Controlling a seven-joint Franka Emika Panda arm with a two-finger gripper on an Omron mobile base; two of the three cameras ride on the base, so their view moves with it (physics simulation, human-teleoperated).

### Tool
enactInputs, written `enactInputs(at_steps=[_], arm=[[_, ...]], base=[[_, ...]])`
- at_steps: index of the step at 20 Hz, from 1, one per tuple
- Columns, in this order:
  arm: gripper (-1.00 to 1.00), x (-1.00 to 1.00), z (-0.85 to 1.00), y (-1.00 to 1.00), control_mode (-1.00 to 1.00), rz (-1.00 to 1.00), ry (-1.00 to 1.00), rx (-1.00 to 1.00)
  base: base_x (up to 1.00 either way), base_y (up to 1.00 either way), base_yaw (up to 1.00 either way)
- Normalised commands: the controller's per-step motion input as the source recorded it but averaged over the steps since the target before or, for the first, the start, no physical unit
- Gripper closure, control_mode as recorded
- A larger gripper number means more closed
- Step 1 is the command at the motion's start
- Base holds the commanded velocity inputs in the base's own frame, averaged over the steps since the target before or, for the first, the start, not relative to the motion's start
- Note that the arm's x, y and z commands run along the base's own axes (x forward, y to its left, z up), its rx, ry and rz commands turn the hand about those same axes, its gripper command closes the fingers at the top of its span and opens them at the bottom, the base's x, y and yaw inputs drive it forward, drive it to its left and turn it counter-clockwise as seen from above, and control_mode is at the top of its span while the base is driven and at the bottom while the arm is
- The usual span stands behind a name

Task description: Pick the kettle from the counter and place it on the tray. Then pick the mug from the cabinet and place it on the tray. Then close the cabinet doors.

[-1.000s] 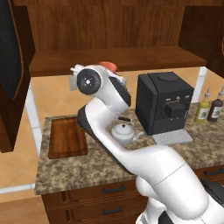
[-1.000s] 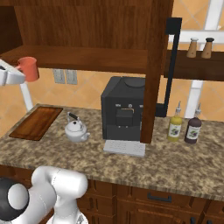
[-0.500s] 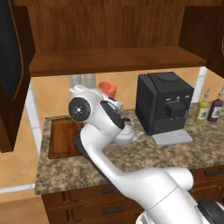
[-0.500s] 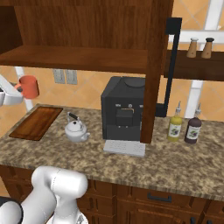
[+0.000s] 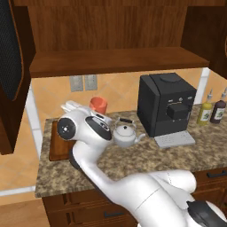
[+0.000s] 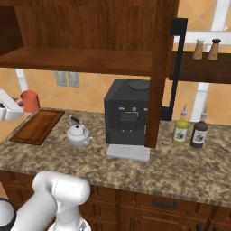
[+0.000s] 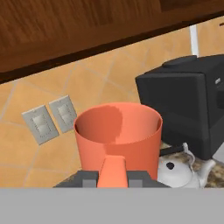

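One mug [image 7: 117, 140] pinched tight in the fingers [image 7: 113, 178], one kettle [image 6: 79, 133], one tray [image 6: 38, 127] below.

From my station I can find no writing to read anywhere. The coffee machine [image 5: 167, 106] has a plain black front with no brand or numbers, and the labels on the two bottles [image 6: 190, 131] on the counter [image 6: 149, 169] are too small and blurred to make out.
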Motion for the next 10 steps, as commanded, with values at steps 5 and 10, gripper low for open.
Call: enactInputs(at_steps=[5, 10], arm=[[1.00, 0.41, -0.56, 0.48, -1.00, -0.04, 0.05, 0.00], [1.00, 0.42, -0.45, 0.60, -1.00, -0.10, 0.06, 0.00]], base=[[0.00, 0.00, 0.00], [0.00, 0.00, 0.00]])
